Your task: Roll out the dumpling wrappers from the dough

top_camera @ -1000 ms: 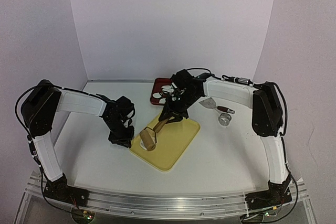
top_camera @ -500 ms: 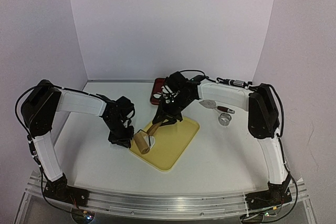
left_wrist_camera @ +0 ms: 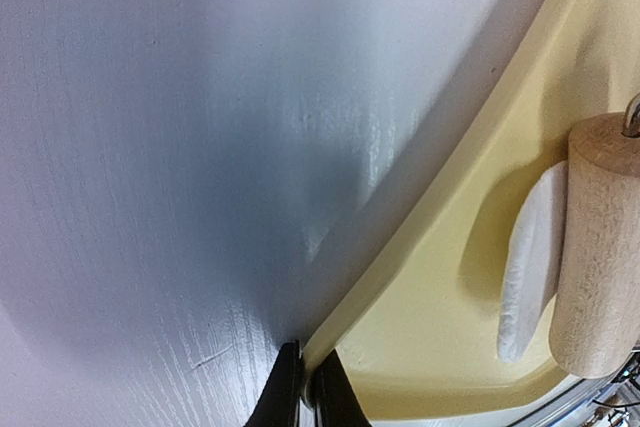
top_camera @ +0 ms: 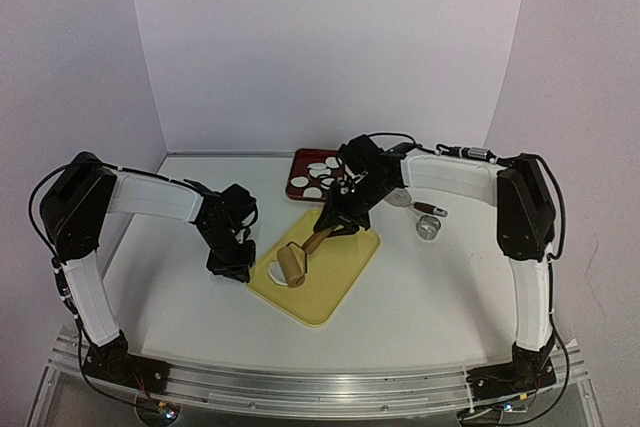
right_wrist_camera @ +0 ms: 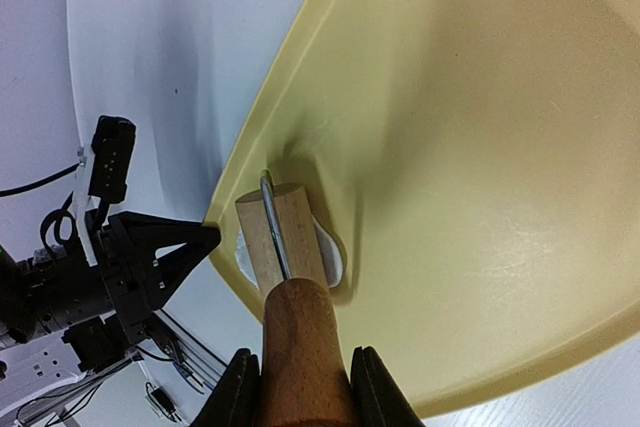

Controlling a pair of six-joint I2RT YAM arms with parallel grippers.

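Observation:
A yellow board (top_camera: 335,272) lies mid-table. Near its left corner a flattened white patch of dough (top_camera: 275,271) lies under the drum of a wooden roller (top_camera: 291,265). My right gripper (top_camera: 333,228) is shut on the roller's handle (right_wrist_camera: 303,347), one finger on each side of it, with the drum (right_wrist_camera: 280,232) resting on the dough (right_wrist_camera: 332,255). My left gripper (left_wrist_camera: 305,392) is shut on the board's left rim (left_wrist_camera: 400,257), pinching it at the table. Several dumpling wrappers (top_camera: 313,180) lie in the red tray (top_camera: 298,169) behind the board.
A small metal ring cutter (top_camera: 428,228) and a wooden-handled scraper (top_camera: 412,201) lie on the table right of the board. White walls close in the back and both sides.
The roller ran left over the dough toward the board's corner, then came back to the right. The right arm has swung back off the red tray, which now shows. The left arm has not moved.

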